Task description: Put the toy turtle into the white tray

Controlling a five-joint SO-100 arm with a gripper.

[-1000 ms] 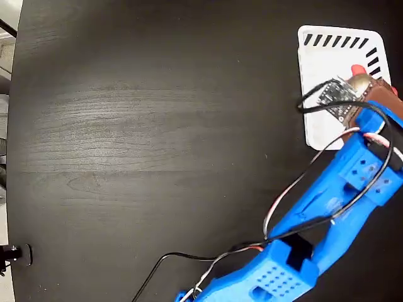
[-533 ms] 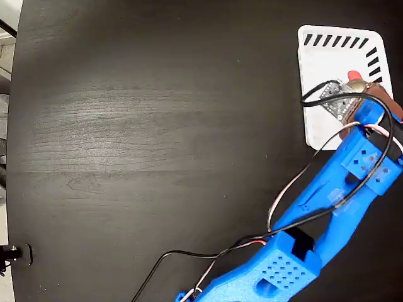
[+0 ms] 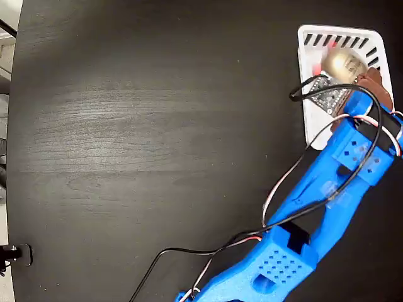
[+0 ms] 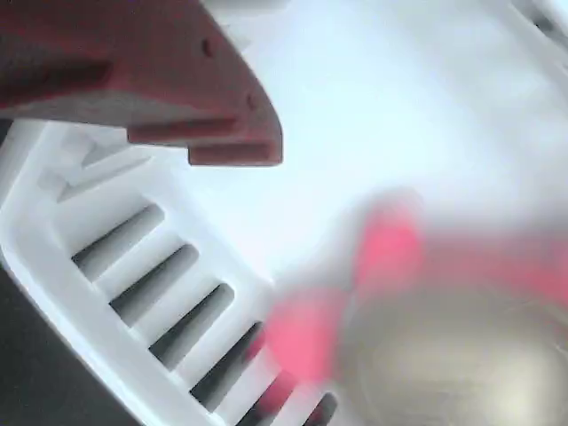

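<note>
The toy turtle is seen inside the white tray, in the tray's upper part in the fixed view, just below the row of dark slanted slots along the top edge. Its gold-bronze shell is motion-blurred, with pink smears at its left and upper sides. In the wrist view the turtle is recorded as a blurred gold dome with red-pink patches at lower right, lying on or just above the tray floor; contact with the floor cannot be confirmed because of the blur.

The gripper is located just beside the turtle, to its lower right in the fixed view, over the tray's right side. One dark red finger is seen at upper left in the wrist view, clear of the turtle with bare white tray between them. The second finger is not shown, so the jaw opening cannot be determined; nothing is seen clamped against the visible finger.

A small circuit board and black cable on the wrist overlap the tray's middle. The blue arm runs down to the lower edge across the dark wood-grain table. The tray's lower right portion is hidden by the arm
</note>
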